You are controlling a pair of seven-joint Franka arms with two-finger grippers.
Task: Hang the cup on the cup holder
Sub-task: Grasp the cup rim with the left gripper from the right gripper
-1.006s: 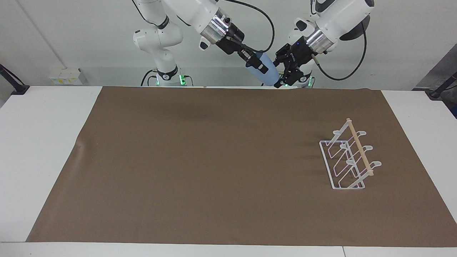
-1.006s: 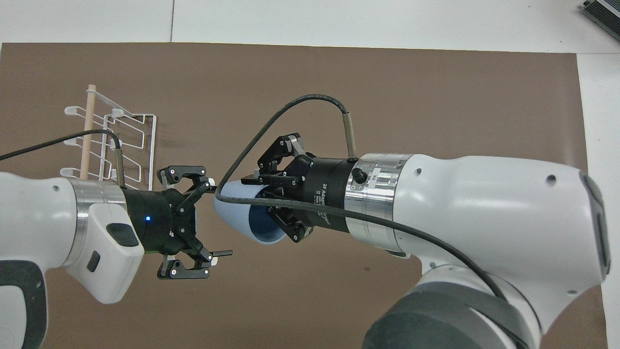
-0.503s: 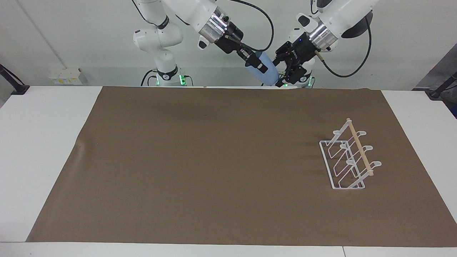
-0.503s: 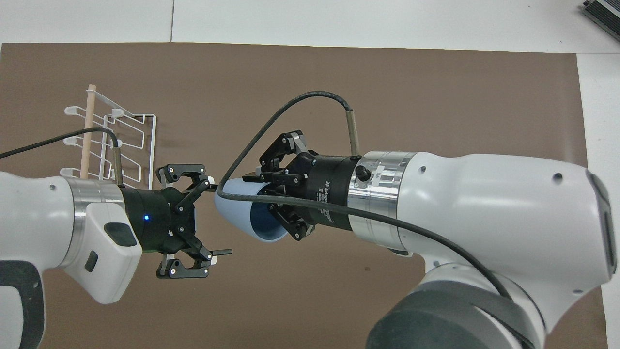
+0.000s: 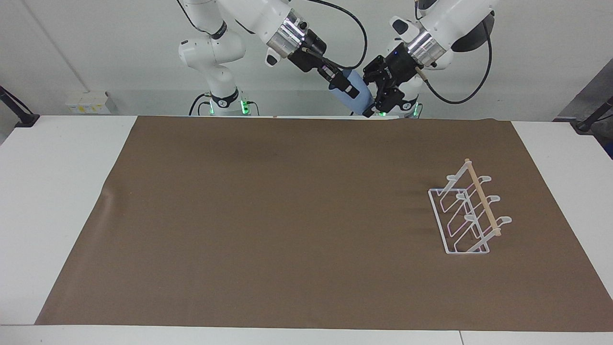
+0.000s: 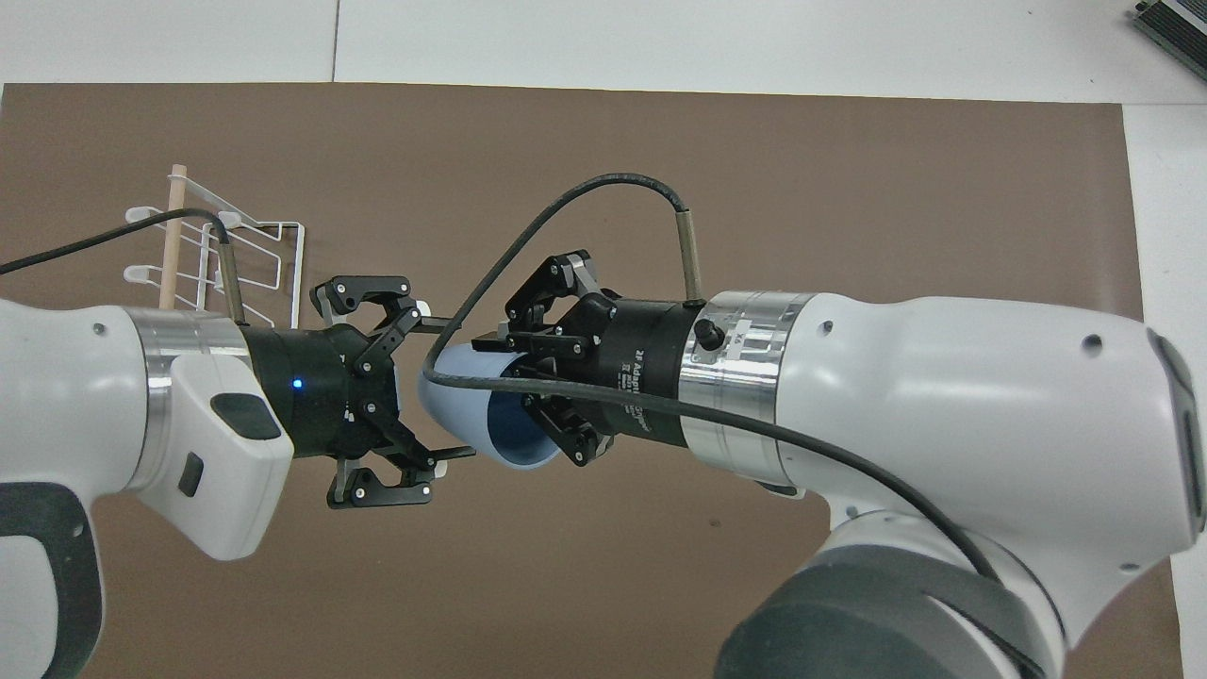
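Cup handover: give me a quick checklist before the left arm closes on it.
1. Right end effector shut on the cup rim: ok.
2. Left end effector open: ok.
3. Left fingers astride the cup's base: ok.
4. Left fingers touching the cup: cannot tell.
5. Cup holder upright on the brown mat, toward the left arm's end: ok.
6. Prongs free of cups: ok.

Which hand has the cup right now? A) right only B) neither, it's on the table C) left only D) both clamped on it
A: the right hand is shut on the cup's rim, holding it up in the air, while the left hand is spread open around the cup's base, not yet closed on it; the cup holder stands bare toward the left arm's end of the table.
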